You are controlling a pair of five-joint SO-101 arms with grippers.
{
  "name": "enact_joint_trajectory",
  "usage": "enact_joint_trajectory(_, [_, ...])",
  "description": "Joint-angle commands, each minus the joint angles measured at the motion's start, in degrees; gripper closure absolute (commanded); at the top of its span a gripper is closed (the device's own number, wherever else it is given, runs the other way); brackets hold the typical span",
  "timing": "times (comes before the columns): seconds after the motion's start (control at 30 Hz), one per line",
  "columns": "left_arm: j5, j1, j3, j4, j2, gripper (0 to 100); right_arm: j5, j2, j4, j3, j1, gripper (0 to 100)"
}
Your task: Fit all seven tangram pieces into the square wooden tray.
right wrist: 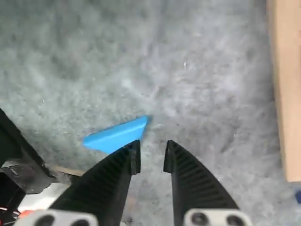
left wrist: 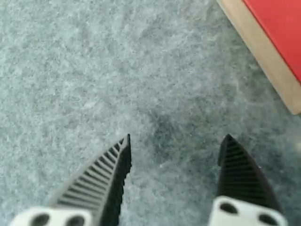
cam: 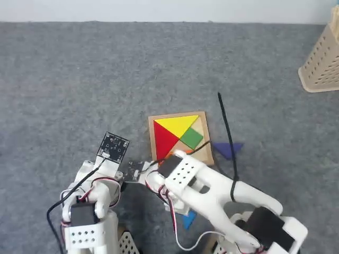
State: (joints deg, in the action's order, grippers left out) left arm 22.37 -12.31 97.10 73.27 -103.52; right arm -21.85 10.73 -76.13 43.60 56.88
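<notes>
Right gripper (right wrist: pixel 151 153) by blue piece (right wrist: pixel 117 134)
Fingers barely apart, empty; piece lies just outside one fingertip. Left gripper (left wrist: pixel 174 150) fingers wide open, empty.

Right hand (right wrist: pixel 152 150) low over grey table (right wrist: pixel 94 47), black fingers a narrow gap apart. Blue piece (right wrist: pixel 117 134) flat, just beside one fingertip. Wooden tray (right wrist: pixel 284 84) edge nearby.
</notes>
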Motion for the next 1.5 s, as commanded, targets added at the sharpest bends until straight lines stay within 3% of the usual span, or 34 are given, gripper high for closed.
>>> enact_joint_trajectory(0.0, [0.26,0.18,-0.48,0.26,-0.88,72,0.79,1.63,-1.80,-2.73,-1.01,89.8])
enact_joint_trajectory(0.2, [0.26,0.18,-0.48,0.26,-0.88,72,0.35,6.81,-1.54,-0.44,-3.03,89.8])
enact_joint_trajectory(0.3, [0.26,0.18,-0.48,0.26,-0.88,72,-1.76,11.56,-0.31,2.90,1.71,89.8])
enact_joint_trajectory(0.43, [0.26,0.18,-0.48,0.26,-0.88,72,0.97,15.52,0.40,3.78,8.22,89.4])
enact_joint_trajectory(0.8, [0.26,0.18,-0.48,0.26,-0.88,72,1.23,0.84,3.21,2.37,11.74,89.3])
enact_joint_trajectory(1.0, [0.26,0.18,-0.48,0.26,-0.88,72,0.70,-7.16,3.12,0.79,3.82,89.6])
enact_joint_trajectory(1.47, [0.26,0.18,-0.48,0.26,-0.88,72,-1.23,-7.43,3.47,0.88,-14.90,89.6])
